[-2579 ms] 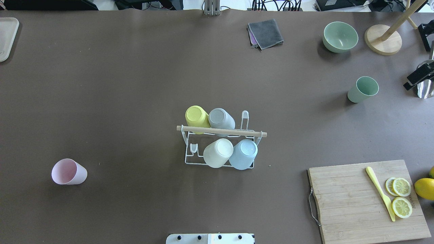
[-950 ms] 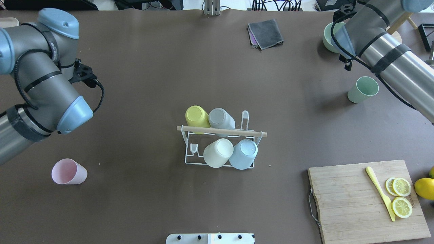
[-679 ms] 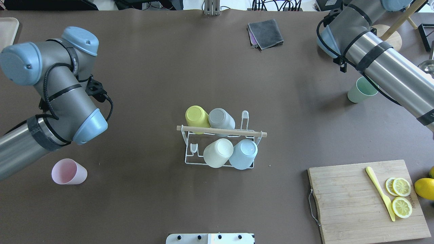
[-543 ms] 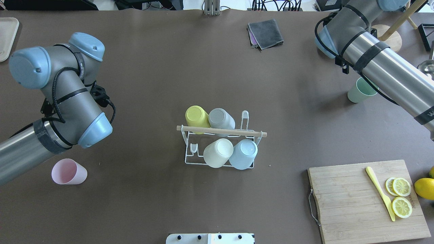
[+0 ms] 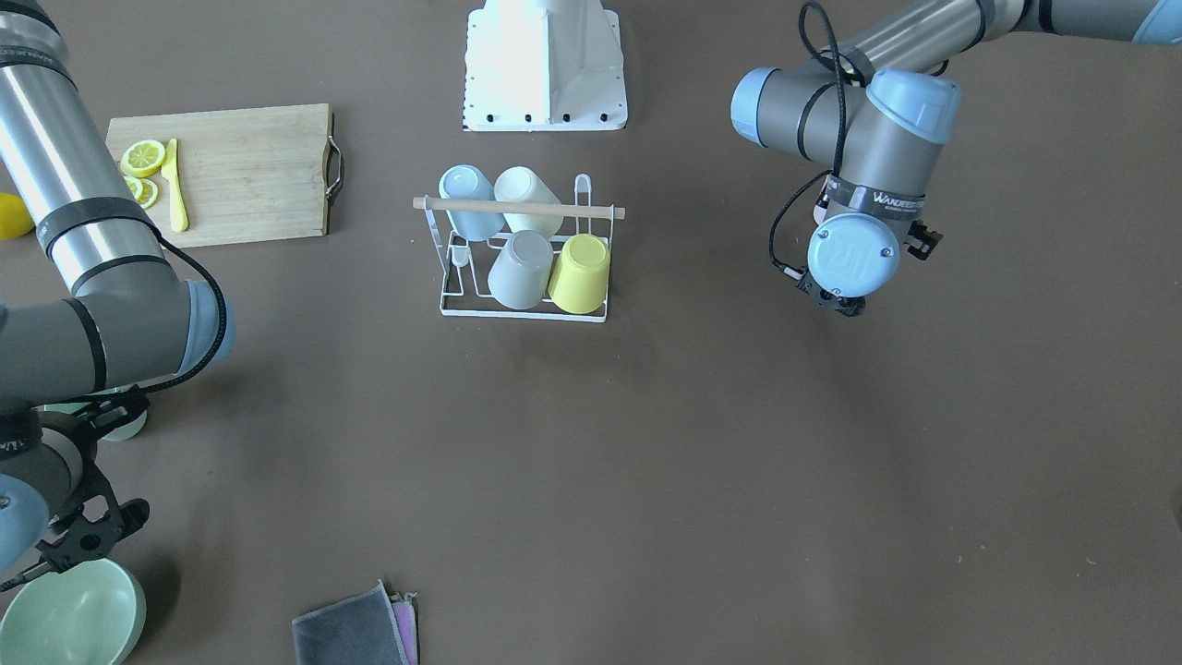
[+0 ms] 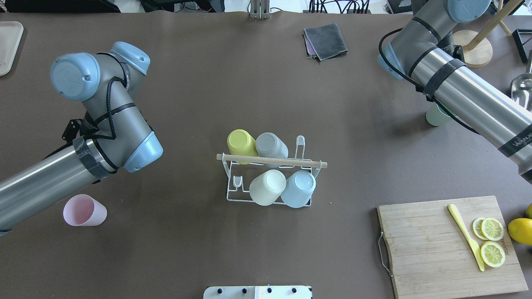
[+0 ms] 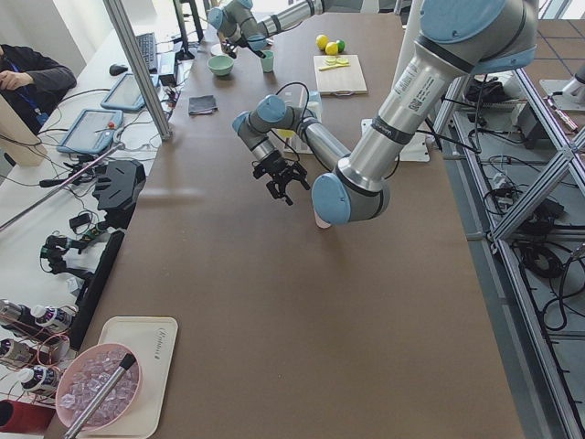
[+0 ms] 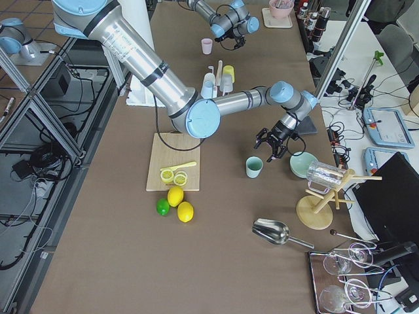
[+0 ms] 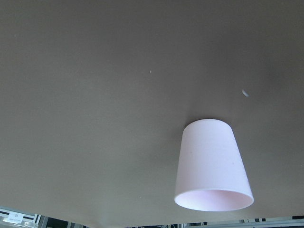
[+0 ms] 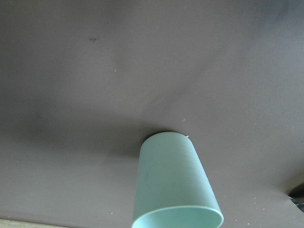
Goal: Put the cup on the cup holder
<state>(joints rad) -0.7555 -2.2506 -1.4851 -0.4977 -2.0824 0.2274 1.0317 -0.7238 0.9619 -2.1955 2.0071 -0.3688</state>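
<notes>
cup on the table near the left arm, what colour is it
The cup is pale pink, clearest in the left wrist-mounted view.

The pink cup by the black left claw is plain pale pink; the green cup by the black right claw, plain mint. The cup holder between the claws is white wire with a light wood rod; the table, dull brown.

"WAN…" lettering on right arm band

I work in a robotics lab: aluminium frames, floor cables, tablets and an operator surround my long brown table.
</notes>
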